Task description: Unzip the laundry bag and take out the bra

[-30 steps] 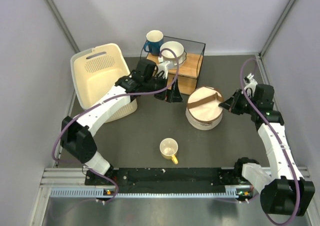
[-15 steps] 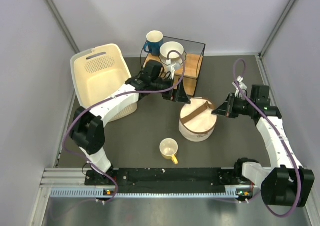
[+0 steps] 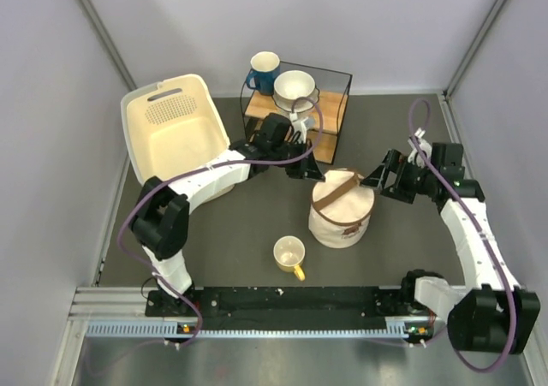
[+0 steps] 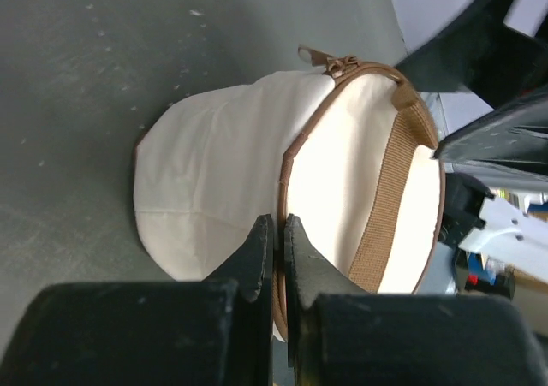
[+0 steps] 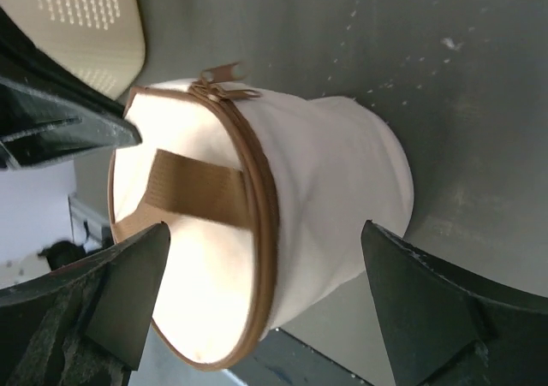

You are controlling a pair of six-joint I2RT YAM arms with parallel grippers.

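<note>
The laundry bag (image 3: 342,210) is a cream cylinder with brown trim and a brown strap (image 5: 197,189) across its lid, and it stands mid-table, zipped. Its zip pulls (image 5: 223,80) sit at the rim. My left gripper (image 3: 315,172) is at the bag's far-left edge, shut on the brown rim trim (image 4: 280,198); in the left wrist view the left gripper (image 4: 278,225) pinches that trim with the bag (image 4: 210,172) beyond it. My right gripper (image 3: 378,181) is open beside the bag's right side. In the right wrist view the right gripper (image 5: 265,232) straddles the bag (image 5: 342,163) without touching it. The bra is hidden.
A cream perforated basket (image 3: 171,133) lies tipped at the back left. A wooden box in a black wire frame (image 3: 330,116) holds a white bowl (image 3: 295,86), with a blue mug (image 3: 261,69) behind it. A yellow mug (image 3: 289,255) stands just left of the bag's front.
The bag has been shifted left and towards the front. My left gripper swung over to it and shut on its rim. My right gripper, shut before, has opened beside it.
</note>
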